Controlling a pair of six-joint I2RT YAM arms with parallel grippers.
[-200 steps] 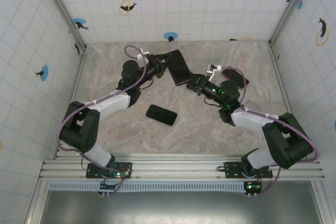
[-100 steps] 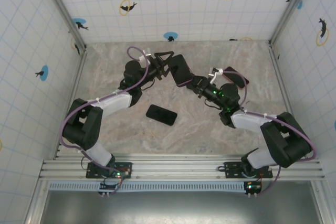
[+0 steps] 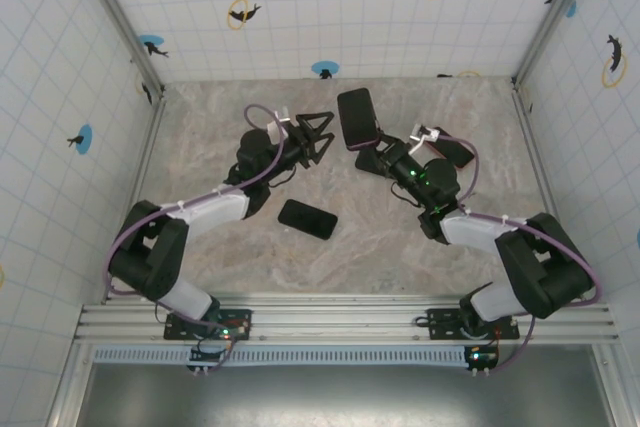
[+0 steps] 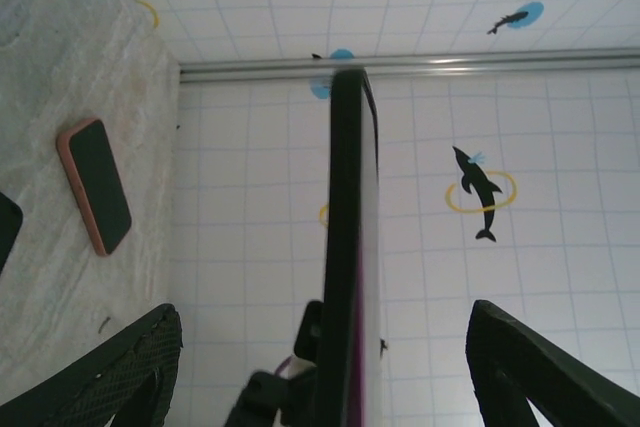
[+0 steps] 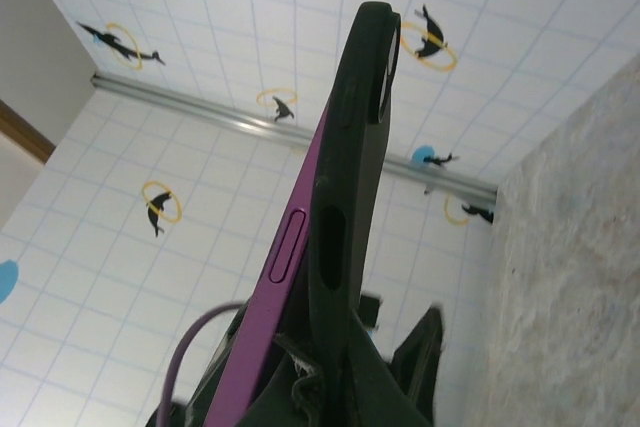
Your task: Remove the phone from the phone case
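Observation:
In the top view my right gripper holds the black phone case raised above the table, towards the back. The right wrist view shows the case edge-on, with the purple phone standing slightly off it along one side, and the right gripper shut on the lower end of both. My left gripper is open just left of the case, not touching it. From the left wrist, the case's thin edge stands between the spread fingers of the left gripper, apart from both.
A bare black phone lies on the marble table in front of the arms. A phone in a salmon case lies flat further back; it is partly behind the right arm in the top view. Tiled walls enclose the table.
The left gripper has opened, let go of the case and moved a little towards the front. The right gripper has swung the case up and towards the back wall.

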